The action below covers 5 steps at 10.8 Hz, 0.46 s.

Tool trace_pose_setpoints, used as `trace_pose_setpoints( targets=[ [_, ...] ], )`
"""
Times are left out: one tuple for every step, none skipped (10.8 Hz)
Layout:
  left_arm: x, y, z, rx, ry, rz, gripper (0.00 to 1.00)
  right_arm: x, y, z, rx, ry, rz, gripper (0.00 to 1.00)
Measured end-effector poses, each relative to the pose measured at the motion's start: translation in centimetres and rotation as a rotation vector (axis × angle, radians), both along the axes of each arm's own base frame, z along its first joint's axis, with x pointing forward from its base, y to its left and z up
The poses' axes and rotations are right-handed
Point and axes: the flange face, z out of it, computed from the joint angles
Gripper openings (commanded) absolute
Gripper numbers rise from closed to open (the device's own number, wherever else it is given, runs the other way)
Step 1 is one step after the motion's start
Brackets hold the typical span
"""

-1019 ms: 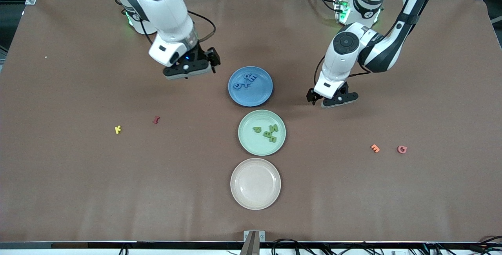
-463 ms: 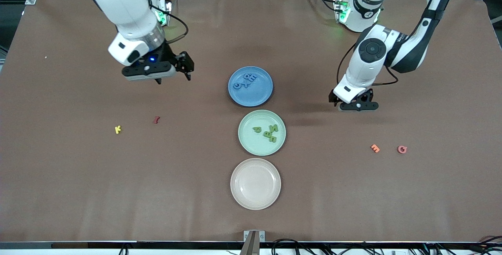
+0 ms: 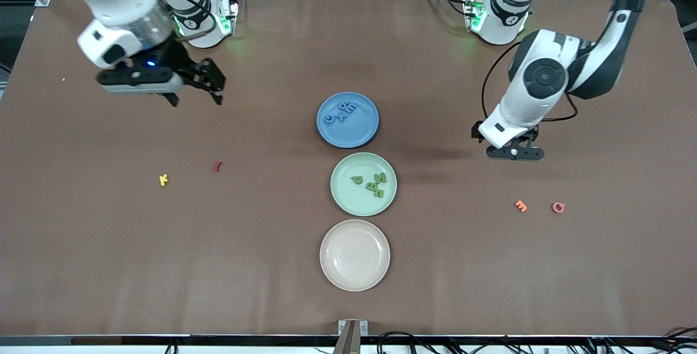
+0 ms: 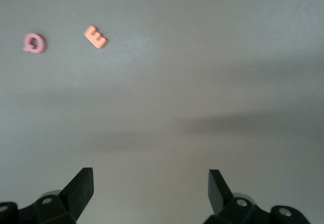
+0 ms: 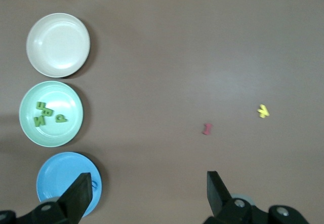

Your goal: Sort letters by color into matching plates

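Three plates lie in a row at mid-table. The blue plate [image 3: 355, 132] [image 5: 65, 179] holds several blue letters [image 3: 340, 113]. The green plate [image 3: 348, 196] [image 5: 30, 127] holds several green letters [image 3: 373, 184] [image 5: 46, 113]. The beige plate [image 3: 354, 256] [image 5: 58, 45] holds nothing. A yellow letter [image 3: 164, 179] [image 5: 262, 111] and a dark red letter [image 3: 216, 166] [image 5: 207, 128] lie toward the right arm's end. An orange letter [image 3: 521, 206] [image 4: 95, 36] and a pink letter [image 3: 558, 207] [image 4: 34, 43] lie toward the left arm's end. My right gripper [image 3: 196, 98] [image 5: 149, 188] and left gripper [image 3: 514, 152] [image 4: 151, 183] both hang open and empty over bare cloth.
The table is covered by a brown cloth [image 3: 272, 267]. The two arm bases [image 3: 204, 22] [image 3: 498, 13] stand along its edge farthest from the front camera. A small metal bracket [image 3: 353, 328] sits at the nearest edge, by the beige plate.
My right gripper has swung away from the blue plate toward the right arm's end. My left gripper has moved toward the left arm's end. Both stayed open; no letter moved.
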Motion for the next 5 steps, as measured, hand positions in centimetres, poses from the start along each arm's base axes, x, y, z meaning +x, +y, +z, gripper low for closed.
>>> trace_pose_setpoints(
  targets=[
    [1.2,0.9,2.1,-0.016,0.006,0.011,1.00,0.0,-2.3,1.4,-0.013,0.032,-0.008,1.00],
    [2.3,1.5,4.4,-0.025,0.006,0.023,1.00,0.2,-4.6,2.3,-0.028,0.063,0.002,1.00],
    [3.2,2.1,6.5,-0.037,0.000,0.048,1.00,0.4,-7.0,2.6,-0.038,0.093,0.007,1.00],
    [3.9,2.6,8.2,-0.056,-0.005,0.075,1.00,0.8,-9.2,2.8,-0.037,0.105,-0.012,1.00],
    [4.5,3.3,10.0,-0.068,-0.013,0.097,1.00,1.2,-11.1,3.1,-0.032,0.105,-0.036,1.00]
  ],
)
